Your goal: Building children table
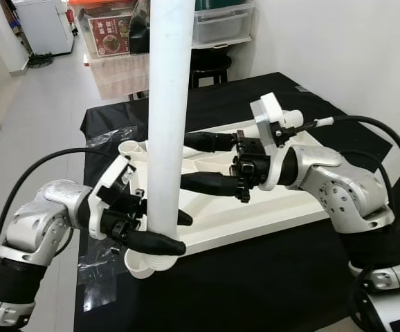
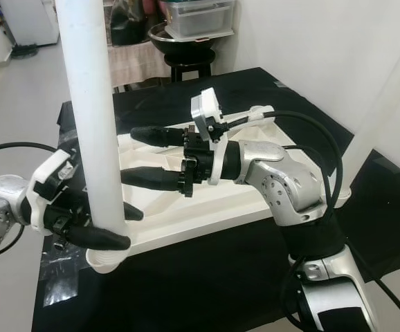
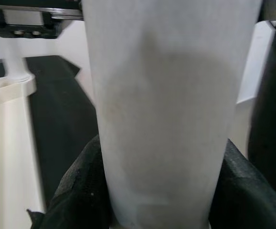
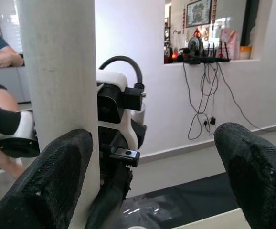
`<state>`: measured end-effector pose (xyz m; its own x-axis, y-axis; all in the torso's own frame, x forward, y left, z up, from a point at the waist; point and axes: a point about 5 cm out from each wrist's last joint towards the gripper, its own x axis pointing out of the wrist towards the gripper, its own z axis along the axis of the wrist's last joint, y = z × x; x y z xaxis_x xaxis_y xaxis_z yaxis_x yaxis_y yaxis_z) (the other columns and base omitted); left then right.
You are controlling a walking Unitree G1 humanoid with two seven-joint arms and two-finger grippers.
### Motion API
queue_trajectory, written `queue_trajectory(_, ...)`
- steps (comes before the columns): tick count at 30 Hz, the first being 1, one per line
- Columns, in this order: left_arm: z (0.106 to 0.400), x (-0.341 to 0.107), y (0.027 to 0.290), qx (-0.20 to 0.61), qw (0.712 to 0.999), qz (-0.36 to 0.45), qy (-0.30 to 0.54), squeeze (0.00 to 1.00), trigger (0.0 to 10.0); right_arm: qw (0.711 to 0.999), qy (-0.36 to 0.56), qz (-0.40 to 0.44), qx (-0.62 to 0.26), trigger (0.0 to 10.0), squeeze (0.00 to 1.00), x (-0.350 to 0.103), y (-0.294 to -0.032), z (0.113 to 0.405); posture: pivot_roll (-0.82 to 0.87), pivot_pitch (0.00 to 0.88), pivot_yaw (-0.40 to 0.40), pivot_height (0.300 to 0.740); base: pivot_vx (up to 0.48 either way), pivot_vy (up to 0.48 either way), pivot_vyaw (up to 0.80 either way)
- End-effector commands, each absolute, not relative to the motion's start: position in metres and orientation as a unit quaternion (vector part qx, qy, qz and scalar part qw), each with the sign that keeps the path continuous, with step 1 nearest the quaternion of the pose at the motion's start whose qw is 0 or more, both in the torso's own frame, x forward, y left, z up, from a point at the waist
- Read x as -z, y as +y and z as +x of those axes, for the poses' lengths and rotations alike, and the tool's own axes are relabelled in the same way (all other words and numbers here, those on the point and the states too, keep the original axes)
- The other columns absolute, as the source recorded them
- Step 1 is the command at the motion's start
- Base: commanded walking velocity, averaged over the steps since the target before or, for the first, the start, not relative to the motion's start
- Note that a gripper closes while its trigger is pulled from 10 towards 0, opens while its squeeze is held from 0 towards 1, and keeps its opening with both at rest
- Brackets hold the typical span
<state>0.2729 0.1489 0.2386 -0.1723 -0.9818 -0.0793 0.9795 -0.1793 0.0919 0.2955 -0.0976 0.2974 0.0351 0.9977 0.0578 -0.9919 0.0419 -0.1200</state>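
1. Upside-down white tabletop (image 1: 255, 218) lying on the black-draped bench (image 1: 269, 283), with a white table leg (image 1: 167, 124) held upright over the near corner socket (image 1: 143, 263).
2. Left claw (image 1: 160, 232) clenched around the leg low down, just above the socket; keep that grip steady and the leg plumb.
3. Right claw (image 1: 194, 162) spread wide, one finger touching the leg higher up, not closed on it; close gently before applying force.
4. Likely step: seating the leg. Press or twist straight along its axis, avoiding sideways lean that could lever the socket or shift the tabletop.
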Motion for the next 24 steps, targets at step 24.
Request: queue_trajectory(24, 0.285, -0.242, 0.14, 0.733, 0.674, 0.086, -0.033, 0.0, 10.0, 0.667, -0.05, -0.045, -0.742, 10.0, 0.0, -0.288, -0.076, 0.276, -0.12, 0.085, 0.034, 0.74, 0.0, 0.0, 0.0)
